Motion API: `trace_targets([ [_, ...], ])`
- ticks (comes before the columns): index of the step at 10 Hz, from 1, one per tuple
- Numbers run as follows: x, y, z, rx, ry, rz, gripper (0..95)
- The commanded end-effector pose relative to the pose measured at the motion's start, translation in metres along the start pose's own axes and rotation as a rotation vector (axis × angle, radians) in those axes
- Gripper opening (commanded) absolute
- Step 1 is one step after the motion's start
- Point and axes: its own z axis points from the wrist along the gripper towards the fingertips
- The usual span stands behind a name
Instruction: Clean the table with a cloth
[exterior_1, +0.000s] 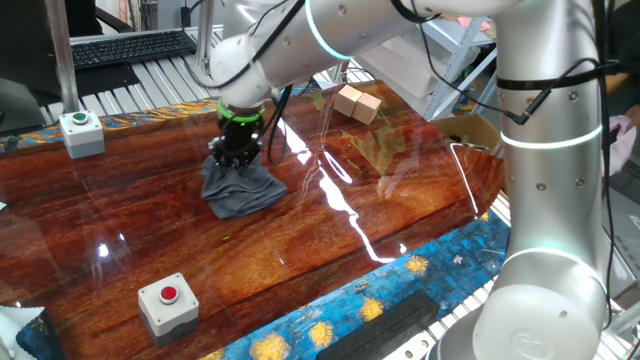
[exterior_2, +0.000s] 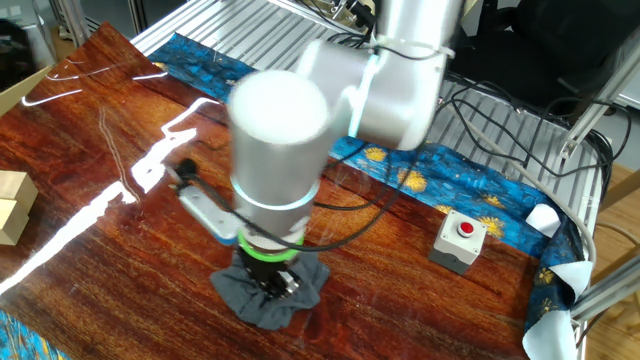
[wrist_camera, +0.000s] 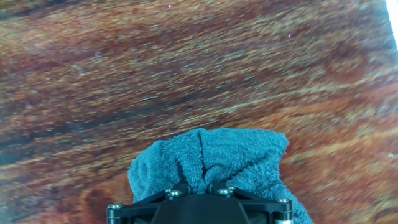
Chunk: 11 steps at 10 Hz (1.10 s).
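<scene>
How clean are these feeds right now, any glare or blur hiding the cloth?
One fixed view: white glare streaks on the table, beside the cloth, not over it. The other fixed view: glare at left; the arm's blurred elbow hides part of the cloth. Hand view: cloth sharp, wood grain soft.

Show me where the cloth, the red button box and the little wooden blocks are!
cloth (exterior_1: 243, 194): one fixed view, on its wrinkled middle below the gripper.
red button box (exterior_1: 169, 303): one fixed view, on its grey top beside the button.
wooden blocks (exterior_1: 358, 103): one fixed view, on the front face.
</scene>
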Motion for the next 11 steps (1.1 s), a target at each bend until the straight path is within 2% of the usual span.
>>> trace_targets([
  [1, 0.009, 0.014, -0.007, -0.003, 0.017, 0.025, 0.0],
  [2, 0.013, 0.019, -0.006, -0.012, 0.018, 0.039, 0.0],
  [4, 0.021, 0.03, 0.002, -0.014, 0.004, 0.059, 0.0],
  [5, 0.024, 0.033, 0.002, -0.01, 0.001, 0.066, 0.0],
  [7, 0.026, 0.035, -0.005, -0.005, 0.003, 0.066, 0.0],
  [11, 0.027, 0.035, -0.005, -0.002, 0.004, 0.059, 0.0],
])
